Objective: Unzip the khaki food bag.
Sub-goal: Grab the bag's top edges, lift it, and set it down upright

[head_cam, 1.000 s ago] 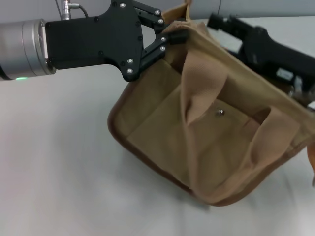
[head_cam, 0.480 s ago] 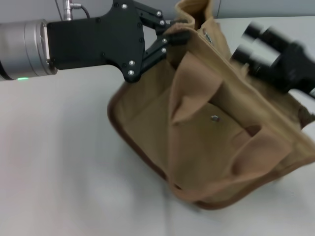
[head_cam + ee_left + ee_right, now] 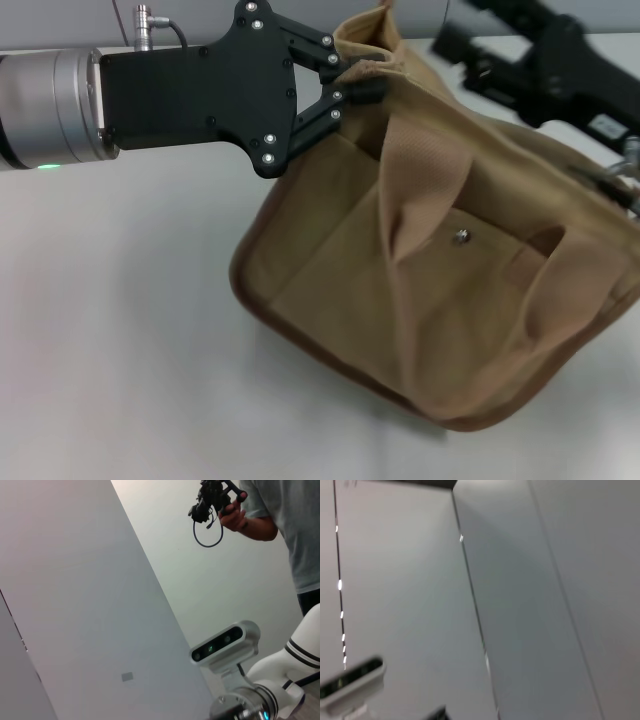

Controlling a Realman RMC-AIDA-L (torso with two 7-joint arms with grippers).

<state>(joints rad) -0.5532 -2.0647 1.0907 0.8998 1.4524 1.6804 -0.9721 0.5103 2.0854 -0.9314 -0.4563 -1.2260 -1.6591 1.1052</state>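
Note:
The khaki food bag (image 3: pixel 440 290) hangs tilted over the white table, its front pocket with a metal snap (image 3: pixel 461 237) facing me and one looped webbing handle drooping across the front. My left gripper (image 3: pixel 352 80) reaches in from the left and is shut on the bag's upper left corner, holding it up. The black right gripper (image 3: pixel 470 55) is at the top right, behind the bag's upper edge; its fingers are blurred. Neither wrist view shows the bag.
The white table (image 3: pixel 120 330) spreads out left of and in front of the bag. The left wrist view shows a grey wall, a person (image 3: pixel 280 525) holding a black device, and the robot's right wrist camera (image 3: pixel 225 642). Grey wall panels and a robot camera appear in the right wrist view.
The bag swung left and tilted, then swung back to the right and a little lower. The right arm dropped toward the bag's top, then rose up and back. The left gripper kept its hold.

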